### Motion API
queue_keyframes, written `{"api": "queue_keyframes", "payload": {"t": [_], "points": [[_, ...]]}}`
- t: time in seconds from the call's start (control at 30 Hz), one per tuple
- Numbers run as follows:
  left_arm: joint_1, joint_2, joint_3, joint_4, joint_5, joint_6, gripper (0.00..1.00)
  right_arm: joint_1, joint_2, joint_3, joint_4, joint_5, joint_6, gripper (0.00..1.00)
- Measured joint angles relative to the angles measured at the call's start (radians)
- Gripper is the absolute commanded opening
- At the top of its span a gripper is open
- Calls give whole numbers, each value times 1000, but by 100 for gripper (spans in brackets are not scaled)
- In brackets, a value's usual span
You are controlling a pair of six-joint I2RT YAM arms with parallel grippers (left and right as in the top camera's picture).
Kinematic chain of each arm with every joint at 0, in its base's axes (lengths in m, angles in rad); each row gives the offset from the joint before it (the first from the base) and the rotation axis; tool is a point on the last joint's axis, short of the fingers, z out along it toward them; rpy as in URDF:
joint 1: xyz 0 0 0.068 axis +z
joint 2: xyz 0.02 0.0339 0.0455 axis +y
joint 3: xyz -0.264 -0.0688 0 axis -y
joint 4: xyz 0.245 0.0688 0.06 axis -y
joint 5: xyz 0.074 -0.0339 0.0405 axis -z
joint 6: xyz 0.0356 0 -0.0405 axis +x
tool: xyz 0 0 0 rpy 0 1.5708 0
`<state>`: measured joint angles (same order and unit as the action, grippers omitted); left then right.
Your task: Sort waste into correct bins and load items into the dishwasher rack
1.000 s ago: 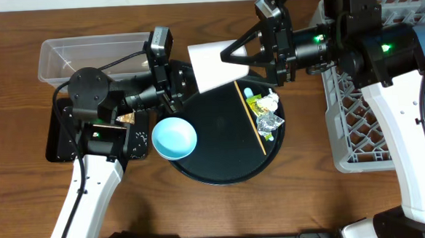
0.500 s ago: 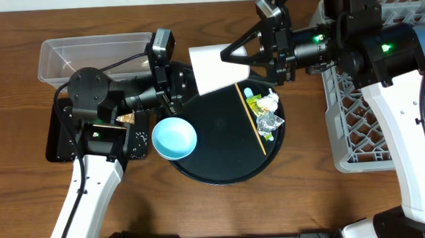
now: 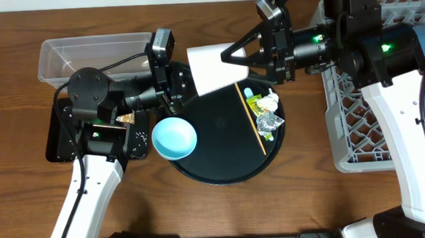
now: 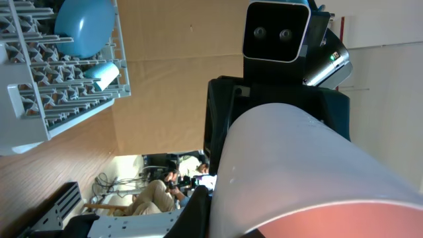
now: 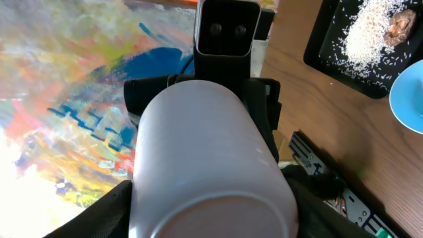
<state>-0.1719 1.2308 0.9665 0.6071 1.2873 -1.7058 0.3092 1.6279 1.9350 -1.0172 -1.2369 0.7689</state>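
Note:
Both grippers hold a small pale pink cup (image 3: pixel 213 66) on its side in the air above the round tray's far edge; it looks white from overhead. My left gripper (image 3: pixel 184 82) is shut on its rim wall, and the cup (image 4: pixel 310 178) fills that wrist view. My right gripper (image 3: pixel 237 58) straddles the narrow base end, its fingers (image 5: pixel 106 215) pressed against both sides of the cup (image 5: pixel 205 152). A light blue bowl (image 3: pixel 173 137), a thin stick (image 3: pixel 250 117), foil wrappers (image 3: pixel 267 120) and a white tissue wad (image 3: pixel 270 100) lie on the round tray.
The round black tray (image 3: pixel 222 158) sits mid-table. A clear tub (image 3: pixel 70 53) stands at the far left. Below it, the shallow black tray (image 5: pixel 330 63) holds rice (image 5: pixel 370 33) and a brown lump (image 5: pixel 401 23). The grey rack (image 3: pixel 358 126) at the right holds a blue plate (image 4: pixel 82 23).
My right gripper's fingers have stayed at the cup's base end. The cup has shifted very slightly left. The left arm has stayed in place.

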Motion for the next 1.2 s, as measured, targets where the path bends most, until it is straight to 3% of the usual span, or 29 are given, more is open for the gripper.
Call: {"api": "queue_keyframes", "payload": {"t": [0.27,0.43,0.53,0.83,0.93,1.2], "points": [[0,0,0,-1,11,-2,31,0,0,0,1,23,0,59],[0,0,0,-2,19,-2,38,0,0,0,1,37,0,54],[0,0,0,-2,20,-3,39,0,0,0,2,49,-1,48],[0,0,0,-3,23,-3,40,0,0,0,3,64,0,45],[0,0,0,-2,23,0,49,0,0,0,3,65,0,43],[0,1,0,-4,23,-2,51,0,0,0,12,72,0,40]]}}
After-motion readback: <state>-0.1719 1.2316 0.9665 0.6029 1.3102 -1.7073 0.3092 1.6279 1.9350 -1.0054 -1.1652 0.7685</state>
